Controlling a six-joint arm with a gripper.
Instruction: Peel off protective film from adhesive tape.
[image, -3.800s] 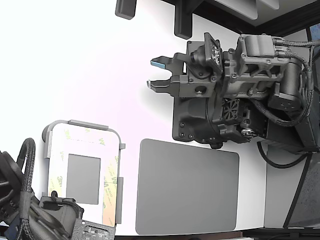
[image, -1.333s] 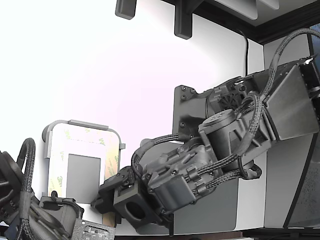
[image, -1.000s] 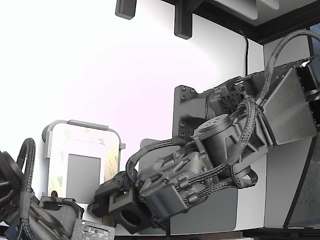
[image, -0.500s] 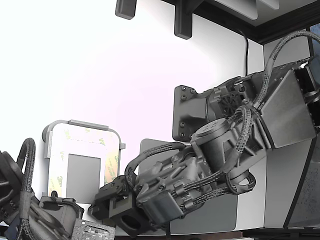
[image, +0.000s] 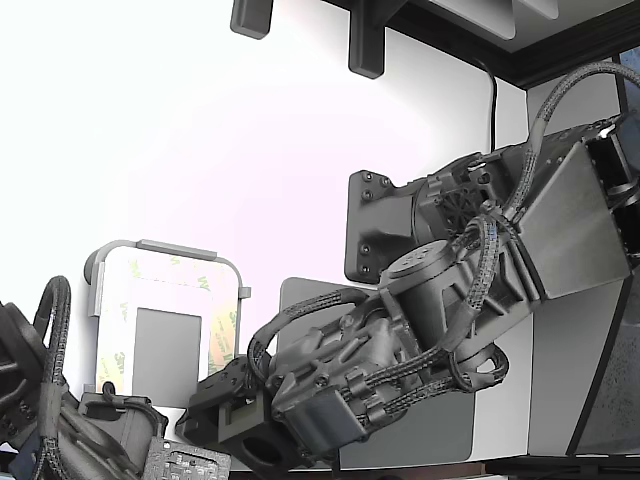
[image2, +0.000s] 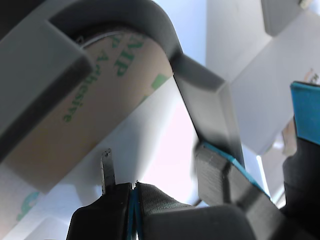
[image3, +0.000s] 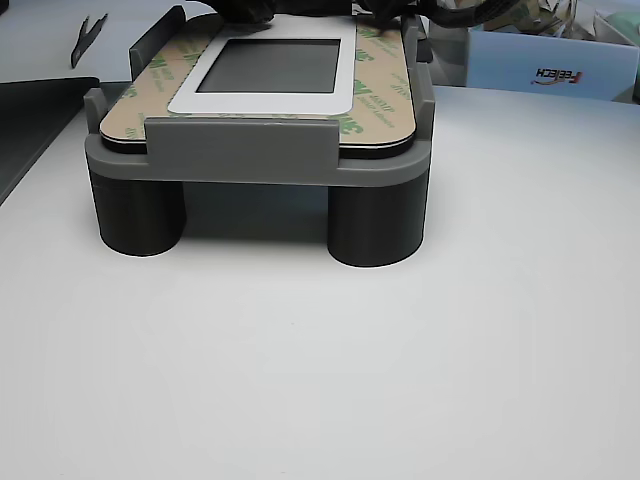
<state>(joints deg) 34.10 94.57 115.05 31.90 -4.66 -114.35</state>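
Fingers (image2: 134, 192) pinched together just beside protective film (image2: 95, 107).

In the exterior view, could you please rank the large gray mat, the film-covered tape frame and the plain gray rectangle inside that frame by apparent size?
1. Large gray mat, though the arm hides much of it.
2. Film-covered tape frame.
3. Plain gray rectangle, clearly the smallest.

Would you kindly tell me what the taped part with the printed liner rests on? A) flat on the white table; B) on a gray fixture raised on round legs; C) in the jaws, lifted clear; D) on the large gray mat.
B: in the other view the protective film lies on top of a gray fixture that stands on dark round legs above the table.
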